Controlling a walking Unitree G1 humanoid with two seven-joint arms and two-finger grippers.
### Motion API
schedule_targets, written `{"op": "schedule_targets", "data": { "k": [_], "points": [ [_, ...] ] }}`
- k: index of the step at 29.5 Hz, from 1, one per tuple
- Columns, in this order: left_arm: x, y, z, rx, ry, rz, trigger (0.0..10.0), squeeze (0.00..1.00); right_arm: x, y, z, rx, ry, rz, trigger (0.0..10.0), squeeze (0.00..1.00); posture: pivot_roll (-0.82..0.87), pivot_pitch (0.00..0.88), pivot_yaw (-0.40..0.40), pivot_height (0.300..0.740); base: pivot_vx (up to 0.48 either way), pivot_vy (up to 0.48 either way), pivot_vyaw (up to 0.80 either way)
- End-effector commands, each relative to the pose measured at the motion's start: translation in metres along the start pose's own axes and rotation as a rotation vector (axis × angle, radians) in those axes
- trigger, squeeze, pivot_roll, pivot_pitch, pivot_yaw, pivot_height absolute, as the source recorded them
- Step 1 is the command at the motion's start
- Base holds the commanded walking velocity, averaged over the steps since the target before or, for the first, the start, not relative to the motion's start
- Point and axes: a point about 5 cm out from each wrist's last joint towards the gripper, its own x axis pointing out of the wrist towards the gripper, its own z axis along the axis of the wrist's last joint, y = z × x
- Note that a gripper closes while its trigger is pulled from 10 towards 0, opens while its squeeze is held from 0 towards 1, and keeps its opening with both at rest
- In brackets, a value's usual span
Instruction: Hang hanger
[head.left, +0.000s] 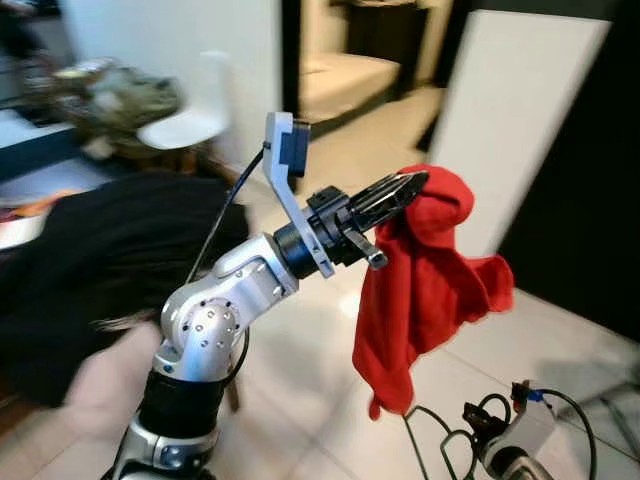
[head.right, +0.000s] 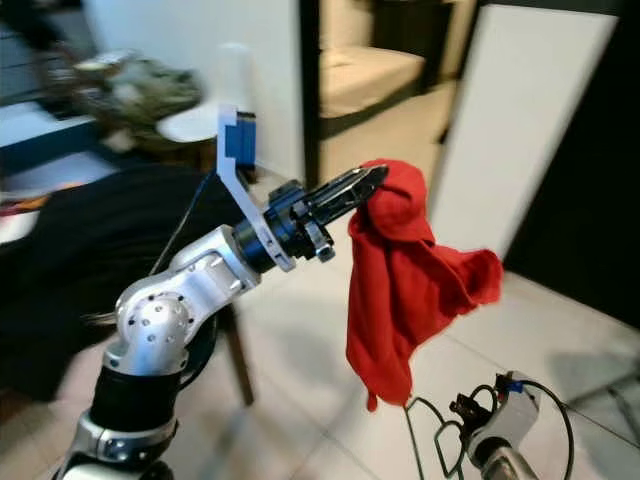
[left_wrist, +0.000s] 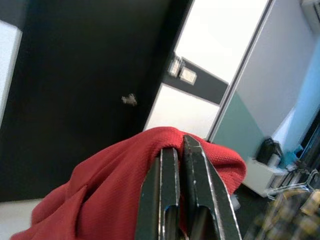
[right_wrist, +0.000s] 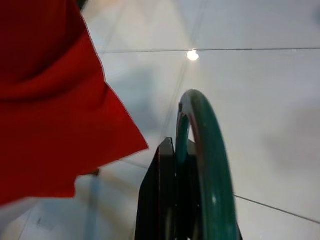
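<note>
A red garment hangs limp from its top fold, pinched in air — below it, a green hanger hook curves upward, gripped at its base.

The left gripper, jaws closed on a red cloth, is raised on its silver arm toward one o'clock, the cloth hanging down over the pale tiled floor, while the right arm's wrist sits at five o'clock, a white chair blurred at eleven o'clock.
</note>
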Motion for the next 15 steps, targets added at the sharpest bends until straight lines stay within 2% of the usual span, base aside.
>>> {"op": "schedule_targets", "data": {
  "k": [1,6,7,10,12,15],
  "points": [
    [0.0,0.004,0.004,0.023,-0.019,0.023,10.0,0.0,0.0,0.004,-0.008,0.01,0.021,0.008,10.0,0.0,-0.03,0.0,0.005,0.74,0.0,0.0,-0.8],
    [-0.006,0.014,0.007,0.102,0.001,0.066,10.0,0.0,-0.001,0.002,-0.007,0.03,0.004,-0.009,10.0,0.0,-0.03,0.0,0.015,0.74,0.0,0.0,-0.8],
    [-0.009,0.02,0.009,0.173,0.024,0.092,10.0,0.0,-0.002,0.0,-0.006,0.043,-0.008,-0.019,10.0,0.0,-0.04,0.0,0.019,0.74,0.0,0.0,-0.8],
    [-0.013,0.034,0.016,0.25,0.016,0.17,10.0,0.0,-0.003,-0.004,-0.004,0.069,-0.024,-0.031,10.0,0.0,-0.04,0.0,0.026,0.74,0.0,0.0,-0.8],
    [-0.013,0.035,0.017,0.256,0.014,0.177,10.0,0.0,-0.003,-0.004,-0.004,0.071,-0.026,-0.032,10.0,0.0,-0.04,0.0,0.026,0.74,0.0,0.0,-0.8],
    [-0.017,0.046,0.017,0.301,0.015,0.255,10.0,0.0,-0.004,-0.005,-0.004,0.06,-0.024,-0.032,10.0,0.0,-0.05,0.0,0.031,0.74,0.0,0.0,-0.8]
  ]
}}
